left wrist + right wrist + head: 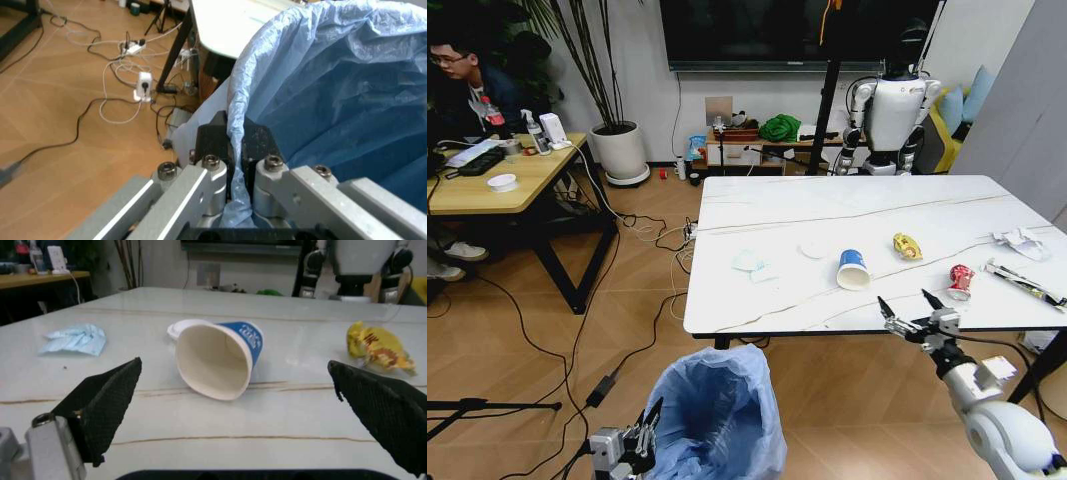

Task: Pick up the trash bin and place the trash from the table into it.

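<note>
1. My left gripper (235, 150), low in the frame's lower left, is clamped on the rim of the round trash bin with its crinkly blue plastic liner (717, 415), holding it below the table edge, I judge for catching litter.
2. My right gripper (910, 307), fingers spread wide, hovers at the white marble-look table (757, 215) edge, facing the tipped blue-and-white paper cup (220, 357).
3. Beyond lie the crumpled yellow wrapper (378, 347) and crushed red can (961, 281).

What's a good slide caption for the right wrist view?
Open right end effector faces a tipped blue-and-white paper cup on the marble-look table.
</note>
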You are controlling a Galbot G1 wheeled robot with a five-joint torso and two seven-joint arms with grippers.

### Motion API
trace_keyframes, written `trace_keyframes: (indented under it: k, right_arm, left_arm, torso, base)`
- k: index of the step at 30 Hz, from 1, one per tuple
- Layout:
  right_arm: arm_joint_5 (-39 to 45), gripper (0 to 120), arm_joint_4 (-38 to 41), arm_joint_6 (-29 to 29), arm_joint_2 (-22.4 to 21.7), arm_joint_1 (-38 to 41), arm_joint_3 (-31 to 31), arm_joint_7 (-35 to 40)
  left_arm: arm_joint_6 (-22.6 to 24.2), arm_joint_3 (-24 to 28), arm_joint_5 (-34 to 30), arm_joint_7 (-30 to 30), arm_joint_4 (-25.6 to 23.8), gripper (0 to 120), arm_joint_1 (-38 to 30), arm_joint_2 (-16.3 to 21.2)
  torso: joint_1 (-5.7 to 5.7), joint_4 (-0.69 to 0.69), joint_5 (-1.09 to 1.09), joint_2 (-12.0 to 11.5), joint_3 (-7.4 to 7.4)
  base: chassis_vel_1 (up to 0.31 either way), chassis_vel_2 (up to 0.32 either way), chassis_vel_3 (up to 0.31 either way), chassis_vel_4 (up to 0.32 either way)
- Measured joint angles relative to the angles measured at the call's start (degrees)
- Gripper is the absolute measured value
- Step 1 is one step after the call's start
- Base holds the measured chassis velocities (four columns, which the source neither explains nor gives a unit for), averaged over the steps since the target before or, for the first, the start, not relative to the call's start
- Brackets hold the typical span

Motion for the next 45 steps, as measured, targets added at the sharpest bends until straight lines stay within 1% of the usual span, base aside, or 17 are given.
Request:
trace_keyframes:
  k: [3, 4, 7, 9, 13, 20, 27, 29, 30, 33, 34, 37, 38, 41, 42, 44, 45]
  right_arm:
    - [0.91, 100, -5.55, 0.16, -1.46, 5.14, -5.28, -0.07]
    - [0.91, 100, -5.55, 0.16, -1.46, 5.14, -5.28, -0.07]
    - [1.84, 100, -9.62, 0.10, -2.08, 10.52, -8.91, -0.07]
    - [1.95, 100, -9.90, 0.08, -2.12, 10.96, -9.15, -0.07]
    - [2.93, 100, -12.98, -0.13, -2.73, 15.75, -11.52, -0.06]
    - [3.52, 100, -17.37, -0.18, -2.86, 20.66, -14.10, -0.16]
    - [3.52, 99, -20.09, -0.18, -2.31, 23.77, -16.23, -0.46]
    - [3.53, 89, -20.65, -0.23, -1.82, 24.70, -17.22, -0.36]
    - [3.53, 89, -20.65, -0.23, -1.82, 24.70, -17.22, -0.36]
    - [3.53, 77, -20.77, -0.34, -1.52, 24.92, -17.37, -0.30]
    - [3.53, 77, -20.77, -0.34, -1.52, 24.92, -17.37, -0.30]
    - [3.52, 61, -21.07, -0.36, -1.50, 25.14, -17.38, -0.27]
    - [3.52, 61, -21.07, -0.36, -1.50, 25.14, -17.38, -0.27]
    - [3.50, 46, -21.12, -0.37, -1.60, 25.20, -17.29, -0.17]
    - [3.50, 46, -21.12, -0.37, -1.60, 25.20, -17.29, -0.17]
    - [3.46, 34, -21.03, -0.44, -1.63, 25.08, -17.14, 0.08]
    - [3.46, 34, -21.03, -0.44, -1.63, 25.08, -17.14, 0.08]
  left_arm:
    - [0.18, 0.12, -0.16, 0.06, 0.00, 0, 0.56, -1.12]
    - [0.18, 0.12, -0.16, 0.06, 0.00, 0, 0.56, -1.12]
    - [0.93, 0.39, -0.73, -0.25, -0.15, 0, 0.92, -2.13]
    - [1.01, 0.38, -0.74, -0.35, -0.15, 0, 0.97, -2.24]
    - [2.15, 0.67, -0.62, -1.66, -0.68, 0, 1.77, -2.99]
    - [4.82, 2.35, 0.21, -5.66, -2.70, 0, 3.34, -4.36]
    - [4.90, 2.50, 0.67, -6.85, -3.29, 0, 3.30, -5.28]
    - [4.81, 2.58, 0.68, -6.94, -3.58, 0, 3.12, -5.48]
    - [4.81, 2.58, 0.68, -6.94, -3.58, 0, 3.12, -5.48]
    - [4.75, 2.45, 0.71, -6.94, -3.57, 0, 2.84, -5.48]
    - [4.75, 2.45, 0.71, -6.94, -3.57, 0, 2.84, -5.48]
    - [4.66, 2.28, 0.53, -6.94, -3.31, 0, 2.42, -5.36]
    - [4.66, 2.28, 0.53, -6.94, -3.31, 0, 2.42, -5.36]
    - [4.66, 2.39, 0.38, -6.92, -2.78, 0, 1.94, -5.36]
    - [4.66, 2.39, 0.38, -6.92, -2.78, 0, 1.94, -5.36]
    - [4.75, 2.46, 0.22, -6.95, -2.63, 0, 1.73, -5.28]
    - [4.75, 2.46, 0.22, -6.95, -2.63, 0, 1.73, -5.28]
  torso:
    - [-0.02, 0.00, 0.01, -0.03, -0.01]
    - [-0.02, 0.00, 0.01, -0.03, -0.01]
    - [-0.02, 0.00, 0.02, -0.05, -0.02]
    - [-0.02, 0.00, 0.01, -0.05, -0.02]
    - [-0.02, 0.02, 0.00, -0.07, -0.03]
    - [-0.04, 0.00, 0.00, -0.09, -0.05]
    - [-0.04, 0.00, -0.01, -0.10, -0.05]
    - [-0.05, 0.01, 0.00, -0.11, -0.06]
    - [-0.05, 0.01, 0.00, -0.11, -0.06]
    - [-0.05, 0.01, 0.00, -0.11, -0.06]
    - [-0.05, 0.01, 0.00, -0.11, -0.06]
    - [-0.06, 0.00, 0.00, -0.11, -0.06]
    - [-0.06, 0.00, 0.00, -0.11, -0.06]
    - [-0.06, 0.00, 0.00, -0.12, -0.07]
    - [-0.06, 0.00, 0.00, -0.12, -0.07]
    - [-0.06, 0.00, 0.00, -0.12, -0.07]
    - [-0.06, 0.00, 0.00, -0.12, -0.07]
  base:
    - [0.000, 0.000, 0.000, 0.000]
    - [0.000, 0.000, 0.000, 0.000]
    - [0.000, 0.000, 0.000, 0.000]
    - [0.000, 0.000, 0.000, 0.000]
    - [0.000, 0.000, 0.000, 0.000]
    - [0.000, 0.000, 0.000, 0.000]
    - [0.000, 0.000, 0.000, 0.000]
    - [0.000, 0.000, 0.000, 0.000]
    - [0.000, 0.000, 0.000, 0.000]
    - [0.000, 0.000, 0.000, 0.000]
    - [0.000, 0.000, 0.000, 0.000]
    - [0.000, 0.000, 0.000, 0.000]
    - [0.000, 0.000, 0.000, 0.000]
    - [0.000, 0.000, 0.000, 0.000]
    - [0.000, 0.000, 0.000, 0.000]
    - [0.000, 0.000, 0.000, 0.000]
    - [0.000, 0.000, 0.000, 0.000]
